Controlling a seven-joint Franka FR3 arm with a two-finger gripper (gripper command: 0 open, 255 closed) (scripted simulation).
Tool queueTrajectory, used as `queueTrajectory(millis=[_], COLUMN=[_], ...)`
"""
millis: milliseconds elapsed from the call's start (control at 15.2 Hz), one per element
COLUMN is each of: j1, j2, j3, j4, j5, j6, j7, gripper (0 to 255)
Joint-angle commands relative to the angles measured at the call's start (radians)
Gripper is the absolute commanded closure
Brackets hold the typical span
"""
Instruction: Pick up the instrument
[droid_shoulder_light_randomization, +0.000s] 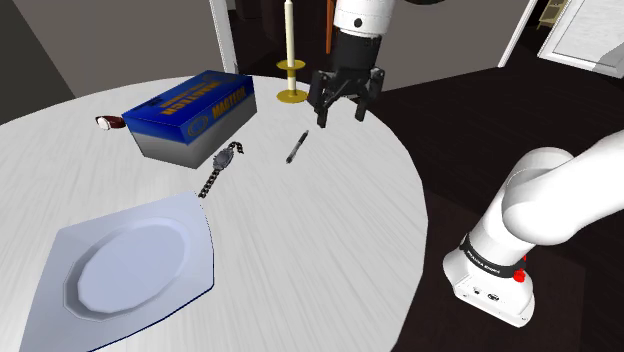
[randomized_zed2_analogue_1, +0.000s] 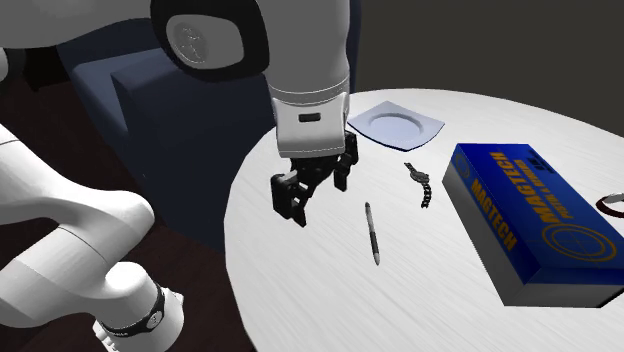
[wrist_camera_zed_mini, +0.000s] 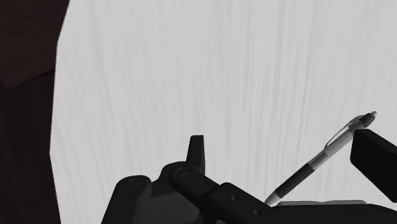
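While the gripper (droid_shoulder_light_randomization: 343, 108) hung above the table (droid_shoulder_light_randomization: 330, 250) with its two fingers spread wide and nothing clasped, the one pen (droid_shoulder_light_randomization: 297, 147) lay flat on the white top, near the gripper and lower than it, apart from both fingers. Seen along the hand, the pen (wrist_camera_zed_mini: 318, 164) lay slantwise under the gap of the gripper (wrist_camera_zed_mini: 280, 145), far closer to one finger (wrist_camera_zed_mini: 375, 159) than to the other (wrist_camera_zed_mini: 197, 153). Its dark grip pointed back toward the hand, and its pale clip end reached past the nearer fingertip. In the second exterior view the pen (randomized_zed2_analogue_1: 372, 233) lay just beside the gripper (randomized_zed2_analogue_1: 320, 188), on the side turned toward the box.

Past the pen from the gripper lay one watch (droid_shoulder_light_randomization: 222, 168), its dark band bent in a curve on the table, near the pen but not touching it. In the second exterior view the watch (randomized_zed2_analogue_1: 420, 183) sat between the pen and the box.

Farther out stood one blue box (droid_shoulder_light_randomization: 190, 115) with yellow lettering, lying flat, just beyond the watch. Past the box, farthest from the gripper, lay one small band (droid_shoulder_light_randomization: 108, 122), too small to make out further.

One pale, square-edged plate (droid_shoulder_light_randomization: 130, 270) rested well apart from the gripper, beyond the watch's far end.

Near the gripper, at the table's rim, stood one pale candle (droid_shoulder_light_randomization: 290, 35), upright in one yellow holder (droid_shoulder_light_randomization: 292, 95).
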Motion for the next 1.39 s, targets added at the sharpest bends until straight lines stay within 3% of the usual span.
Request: queueTrajectory(millis=[0, 462, 858, 1122, 1320], j1=[-0.007, -0.033, -0.034, 0.015, 0.016], j2=[0.055, 0.278, 0.528, 0.709, 0.708], j3=[0.043, 0.2, 0.316, 0.348, 0.344], j4=[0.037, 0.208, 0.416, 0.583, 0.542], j5=[0.008, -0.027, -0.162, -0.289, -0.288], j6=[0.03, 0.115, 0.155, 0.146, 0.186], j7=[0.073, 0.344, 0.608, 0.775, 0.774], gripper=[0, 0, 0, 0, 0])
